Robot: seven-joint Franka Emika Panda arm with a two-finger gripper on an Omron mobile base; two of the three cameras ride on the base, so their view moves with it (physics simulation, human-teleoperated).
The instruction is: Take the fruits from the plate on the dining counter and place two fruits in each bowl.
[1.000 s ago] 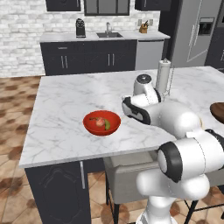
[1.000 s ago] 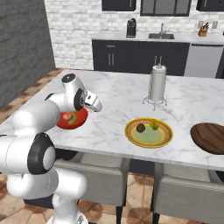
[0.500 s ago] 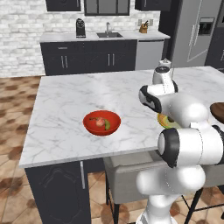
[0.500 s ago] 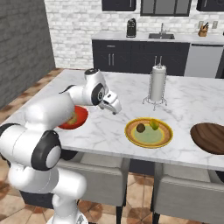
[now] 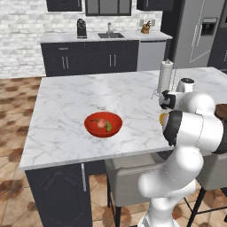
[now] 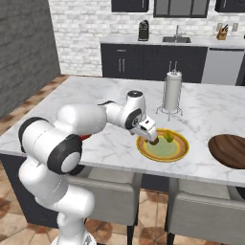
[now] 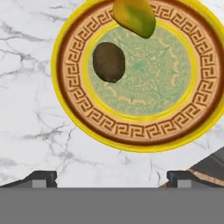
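While the yellow-green fruit [image 7: 134, 16] is cut off at the hand view's top edge beside the dark oval fruit [image 7: 109, 61] on the plate [image 7: 131, 127], the gripper [image 6: 152, 135], fingertips apart and empty, has swung from the red bowl [image 5: 103, 124] to the plate's rim.

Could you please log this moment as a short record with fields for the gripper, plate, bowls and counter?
gripper: gripper above the plate's near-left edge, open, holding nothing
plate: plate holds a dark oval fruit and a yellow-green fruit
red bowl: red bowl holds a reddish fruit and a green one
wooden bowl: wooden bowl right of plate, looks empty
counter: dining counter
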